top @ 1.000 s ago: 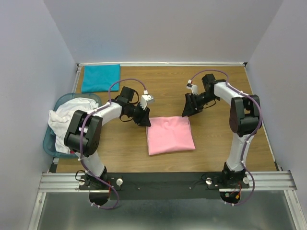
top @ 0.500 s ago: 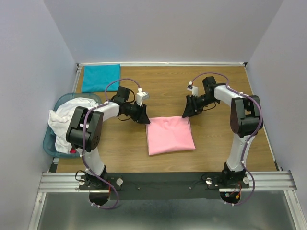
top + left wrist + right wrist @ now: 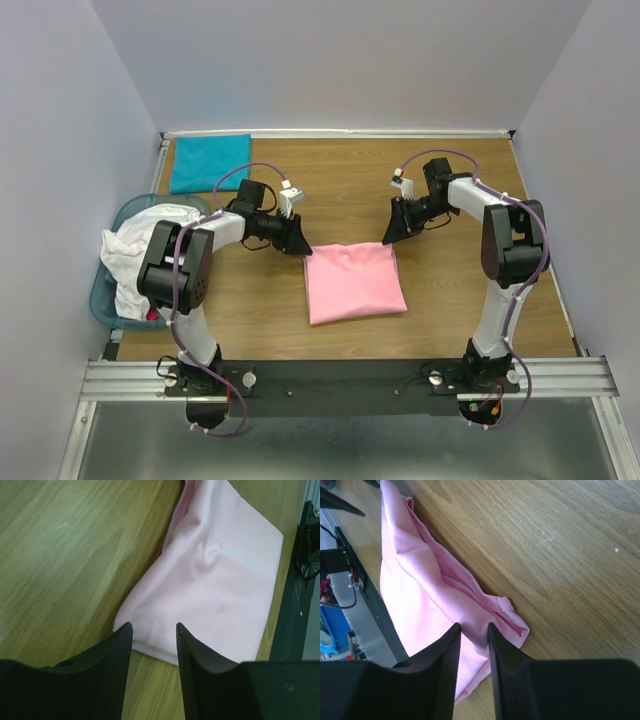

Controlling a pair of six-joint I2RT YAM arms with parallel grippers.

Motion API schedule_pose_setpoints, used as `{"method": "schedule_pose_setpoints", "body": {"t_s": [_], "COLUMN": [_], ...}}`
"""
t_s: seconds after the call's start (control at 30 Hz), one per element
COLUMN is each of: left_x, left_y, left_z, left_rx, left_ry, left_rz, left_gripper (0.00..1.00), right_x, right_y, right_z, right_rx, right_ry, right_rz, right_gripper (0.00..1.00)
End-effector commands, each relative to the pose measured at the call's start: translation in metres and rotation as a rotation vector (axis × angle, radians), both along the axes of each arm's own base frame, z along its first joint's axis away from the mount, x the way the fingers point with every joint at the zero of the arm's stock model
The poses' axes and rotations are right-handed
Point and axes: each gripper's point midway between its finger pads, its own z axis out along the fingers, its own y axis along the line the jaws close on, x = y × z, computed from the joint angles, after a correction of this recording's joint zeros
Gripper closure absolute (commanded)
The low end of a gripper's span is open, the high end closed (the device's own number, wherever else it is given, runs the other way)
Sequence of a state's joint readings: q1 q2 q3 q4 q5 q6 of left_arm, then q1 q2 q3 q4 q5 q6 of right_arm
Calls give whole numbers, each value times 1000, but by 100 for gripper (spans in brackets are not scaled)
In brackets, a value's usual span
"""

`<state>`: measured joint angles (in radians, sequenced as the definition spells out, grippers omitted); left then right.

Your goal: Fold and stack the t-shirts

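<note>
A light pink t-shirt (image 3: 354, 282) lies folded into a rough square on the table's middle. My left gripper (image 3: 298, 240) is open and empty just off its far left corner, and the shirt (image 3: 215, 580) lies beyond its fingertips (image 3: 154, 626). My right gripper (image 3: 390, 237) is closing, low over the shirt's far right corner, with a fold of pink cloth (image 3: 445, 580) showing between its tips (image 3: 473, 626). A teal t-shirt (image 3: 209, 162) lies folded at the back left. White t-shirts (image 3: 140, 250) are heaped in the basket.
A light-blue plastic basket (image 3: 103, 292) stands at the left edge of the table. Grey walls enclose the wooden table (image 3: 470, 290) on three sides. The black base rail (image 3: 350, 378) runs along the near edge.
My left gripper has barely moved, still just off the pink shirt's corner. My right gripper has partly closed in place. The pink shirt has not moved.
</note>
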<state>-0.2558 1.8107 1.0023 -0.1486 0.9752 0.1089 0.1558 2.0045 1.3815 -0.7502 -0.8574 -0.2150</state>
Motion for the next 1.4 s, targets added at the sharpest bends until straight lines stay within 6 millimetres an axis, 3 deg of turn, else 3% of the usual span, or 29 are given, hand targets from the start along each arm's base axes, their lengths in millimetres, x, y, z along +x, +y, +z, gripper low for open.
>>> {"method": "schedule_pose_setpoints", "body": {"t_s": [0.0, 0.33, 0.7, 0.77, 1.07, 1.27, 1.37], "left_x": [7, 4, 7, 9, -10, -14, -12], "left_y": [14, 10, -1, -3, -1, 9, 19], "left_z": [3, -7, -14, -11, 12, 10, 4], "left_rx": [-9, -27, -67, -82, -117, -67, -23], "left_ry": [-10, 28, 63, 54, 34, 37, 52], "left_rz": [57, 45, 34, 32, 14, 27, 53], "left_gripper": [51, 48, 50, 53, 98, 100, 100], "right_x": [0, 0, 2, 2, 6, 12, 13], "right_y": [0, 1, 2, 3, 3, -3, -7], "right_z": [10, 8, 7, 6, 11, 17, 18], "right_rx": [12, 16, 23, 23, 15, -30, -62], "right_ry": [-48, -37, -23, -18, -34, -60, -73], "right_rz": [13, 12, 6, 6, -5, -31, -45], "right_gripper": [67, 79, 82, 82, 86, 99, 100]}}
